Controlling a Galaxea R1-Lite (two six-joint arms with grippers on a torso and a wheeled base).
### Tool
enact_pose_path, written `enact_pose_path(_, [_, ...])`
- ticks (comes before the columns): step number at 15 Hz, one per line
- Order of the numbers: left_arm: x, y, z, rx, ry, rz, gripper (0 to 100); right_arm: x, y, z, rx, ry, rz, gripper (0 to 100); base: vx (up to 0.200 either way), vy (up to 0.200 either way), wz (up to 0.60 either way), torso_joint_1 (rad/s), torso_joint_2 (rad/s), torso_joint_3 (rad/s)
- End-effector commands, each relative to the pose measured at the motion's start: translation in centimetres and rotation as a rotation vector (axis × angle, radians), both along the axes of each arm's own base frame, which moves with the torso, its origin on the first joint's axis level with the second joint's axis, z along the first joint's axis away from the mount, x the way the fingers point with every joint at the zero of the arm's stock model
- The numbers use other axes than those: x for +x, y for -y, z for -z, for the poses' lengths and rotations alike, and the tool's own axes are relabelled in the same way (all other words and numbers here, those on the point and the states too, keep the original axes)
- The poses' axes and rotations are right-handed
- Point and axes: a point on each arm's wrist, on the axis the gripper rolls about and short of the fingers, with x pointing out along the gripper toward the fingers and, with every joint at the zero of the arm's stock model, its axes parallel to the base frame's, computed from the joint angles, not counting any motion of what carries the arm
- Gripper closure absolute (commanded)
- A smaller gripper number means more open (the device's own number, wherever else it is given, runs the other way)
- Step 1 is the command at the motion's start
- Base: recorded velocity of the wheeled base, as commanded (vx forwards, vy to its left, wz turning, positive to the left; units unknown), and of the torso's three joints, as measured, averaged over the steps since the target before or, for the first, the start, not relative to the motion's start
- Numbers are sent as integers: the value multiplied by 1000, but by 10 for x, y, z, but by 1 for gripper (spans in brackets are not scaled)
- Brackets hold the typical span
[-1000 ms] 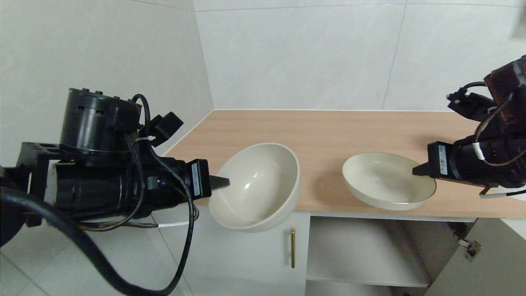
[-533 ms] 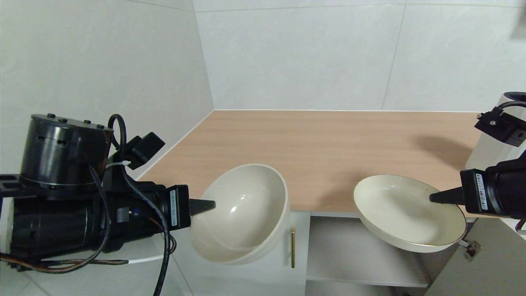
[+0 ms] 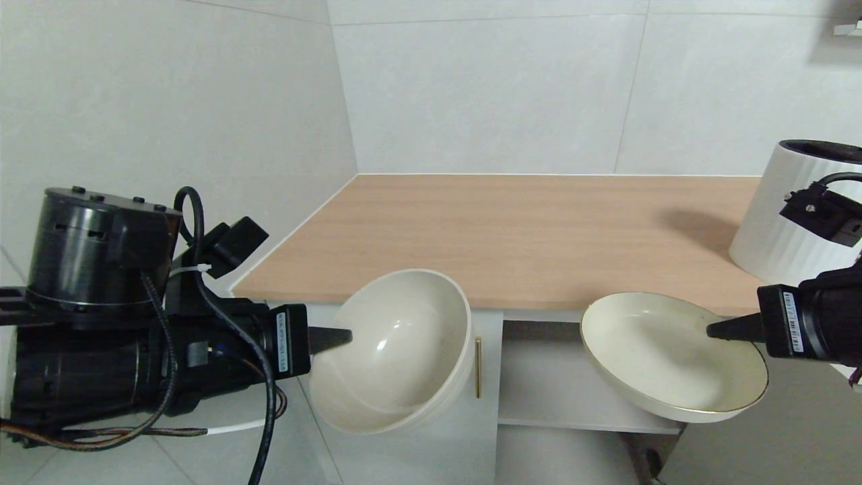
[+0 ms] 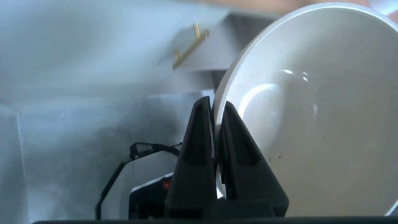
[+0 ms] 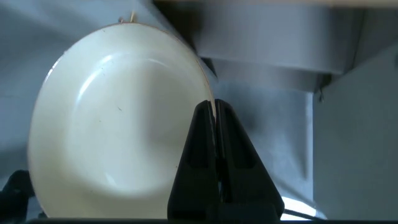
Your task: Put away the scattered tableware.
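Ribbed white container [image 3: 774,215] on wooden countertop [image 3: 512,229]

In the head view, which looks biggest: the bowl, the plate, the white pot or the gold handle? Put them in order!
Biggest: bowl and plate, about alike.
Next: white pot, cut off at the edge, so unsure.
Smallest: gold handle.

Kitchen was indicated: a wood-grain countertop [image 3: 512,236] was set into a corner of white-tiled walls [image 3: 485,94], with white cabinets [image 3: 417,458] below, a brass door handle [image 3: 478,367], an open shelf [image 3: 545,404], and a white ribbed canister [image 3: 768,215] at the countertop's right edge.
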Motion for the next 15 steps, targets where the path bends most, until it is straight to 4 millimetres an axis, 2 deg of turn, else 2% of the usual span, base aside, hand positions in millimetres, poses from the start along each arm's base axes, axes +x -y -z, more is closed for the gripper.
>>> enact_pose_path(1, [0, 0, 0, 2, 2, 2, 100, 2, -1, 2, -4, -8, 0, 100, 0, 0, 0, 0, 0, 0])
enact_pose_path(12, [1, 0, 1, 4, 2, 2, 100, 8, -4, 9, -20, -40, 1, 100, 0, 0, 0, 0, 0, 0])
enact_pose_path(15, [1, 1, 1, 3, 1, 0, 100, 8, -4, 10, -22, -44, 1, 100, 0, 0, 0, -119, 308, 181])
